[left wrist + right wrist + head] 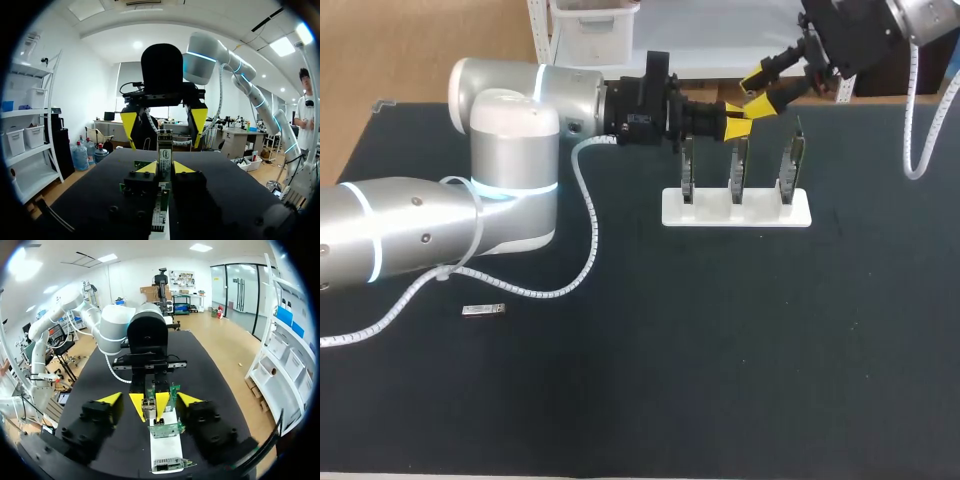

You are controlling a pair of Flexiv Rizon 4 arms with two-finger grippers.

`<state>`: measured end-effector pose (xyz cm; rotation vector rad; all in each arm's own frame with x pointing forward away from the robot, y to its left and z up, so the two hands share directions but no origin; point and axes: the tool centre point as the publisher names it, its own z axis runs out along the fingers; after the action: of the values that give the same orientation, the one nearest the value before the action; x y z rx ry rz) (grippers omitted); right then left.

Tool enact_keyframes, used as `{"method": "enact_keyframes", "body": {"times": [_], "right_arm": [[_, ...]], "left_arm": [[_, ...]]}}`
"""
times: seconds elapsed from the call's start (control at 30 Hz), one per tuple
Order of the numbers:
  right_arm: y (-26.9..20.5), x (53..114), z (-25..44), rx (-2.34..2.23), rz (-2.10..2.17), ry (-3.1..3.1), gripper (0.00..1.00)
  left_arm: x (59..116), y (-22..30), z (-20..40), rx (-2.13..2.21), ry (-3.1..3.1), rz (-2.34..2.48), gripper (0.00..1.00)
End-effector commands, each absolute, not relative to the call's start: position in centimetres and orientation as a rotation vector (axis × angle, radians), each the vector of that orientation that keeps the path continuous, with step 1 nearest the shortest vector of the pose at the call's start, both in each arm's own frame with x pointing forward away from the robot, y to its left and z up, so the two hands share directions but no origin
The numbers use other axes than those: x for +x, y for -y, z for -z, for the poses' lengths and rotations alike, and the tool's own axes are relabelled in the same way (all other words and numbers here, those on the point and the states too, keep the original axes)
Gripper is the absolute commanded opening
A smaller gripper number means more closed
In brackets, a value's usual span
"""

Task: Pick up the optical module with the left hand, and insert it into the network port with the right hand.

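Left hand (164,167) pinches the optical module (164,147) between its yellow tips above the white stand (705,210) of network cards (738,165), while the right hand (164,124) faces it with fingers spread to either side, untouching, so pickup looks done and handover and insertion remain.

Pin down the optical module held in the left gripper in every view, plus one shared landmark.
Head view: hardly discernible, at the tips of the left gripper, above the white stand.
Left wrist view: the optical module stands upright between that gripper's own fingers.
Right wrist view: ahead, between the open fingers of the right gripper.
Landmark: the white stand, below the module in all three.
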<state>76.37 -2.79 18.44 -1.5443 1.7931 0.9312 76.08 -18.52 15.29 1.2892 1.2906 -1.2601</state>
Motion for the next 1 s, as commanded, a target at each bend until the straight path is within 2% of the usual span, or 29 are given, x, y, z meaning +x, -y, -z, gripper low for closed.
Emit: {"method": "enact_keyframes", "body": {"times": [0.03,0.63,0.67,0.7,1.0], "right_arm": [[2.76,76.69,-18.32,-1.548,-0.936,-1.793,0.0],[2.78,77.09,-18.02,-1.541,-0.935,-1.8,0.0],[2.78,77.09,-18.01,-1.54,-0.935,-1.8,0.0],[2.77,77.1,-18.01,-1.541,-0.935,-1.8,0.0],[2.68,77.18,-18.01,-1.544,-0.931,-1.8,0.0]], "left_arm": [[76.22,18.56,-15.27,1.292,-1.291,1.262,0.0],[76.22,18.56,-15.27,1.292,-1.291,1.262,0.0],[76.22,18.56,-15.27,1.292,-1.291,1.262,0.74],[76.22,18.56,-15.27,1.292,-1.291,1.262,1.0],[76.22,18.56,-15.27,1.292,-1.291,1.262,1.0]]}}
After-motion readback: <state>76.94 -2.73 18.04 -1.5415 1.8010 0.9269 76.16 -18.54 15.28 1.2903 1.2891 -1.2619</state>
